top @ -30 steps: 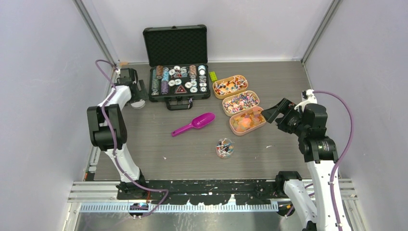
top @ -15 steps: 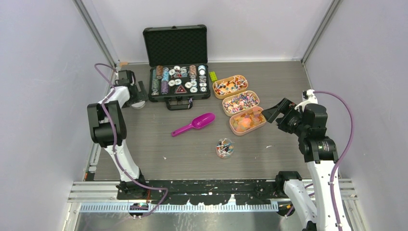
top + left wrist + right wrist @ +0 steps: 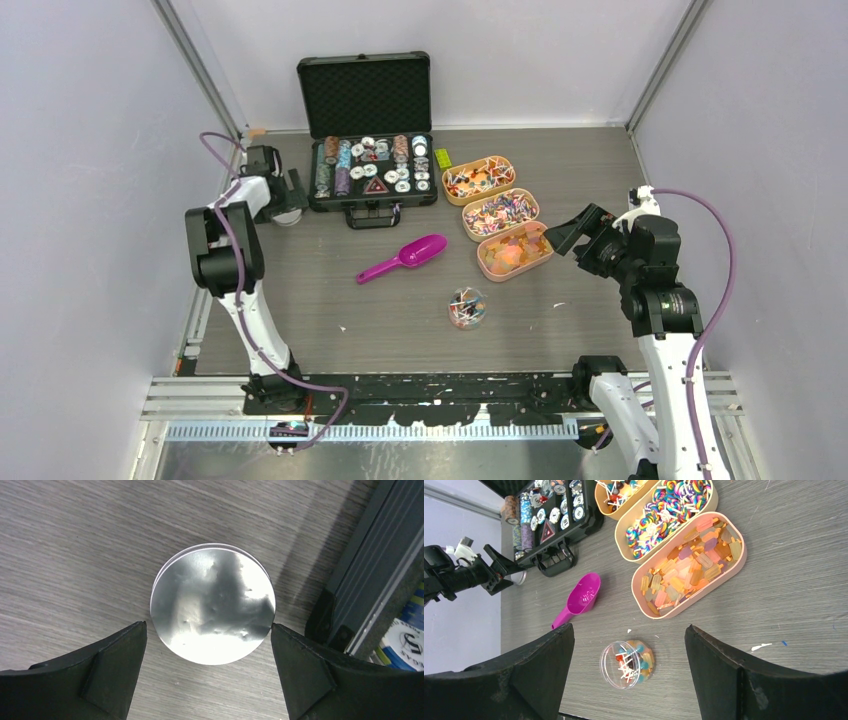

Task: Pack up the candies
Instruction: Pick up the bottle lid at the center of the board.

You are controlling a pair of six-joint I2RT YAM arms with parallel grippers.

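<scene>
Your left gripper (image 3: pixel 207 626) spread wide, empty, astride a silver lid (image 3: pixel 212 605) plain only from its wrist, rail (image 3: pixel 372 565) at 3 o'clock, right gripper (image 3: pixel 629 629) spread wide, empty.

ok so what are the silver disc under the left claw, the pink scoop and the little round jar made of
The silver disc is probably thin metal, shiny: it mirrors blurred light and shows small dents. The pink scoop is likely moulded plastic, an even glossy magenta. The little round jar looks like clear plastic, perhaps: the candies inside show through its wall.
</scene>
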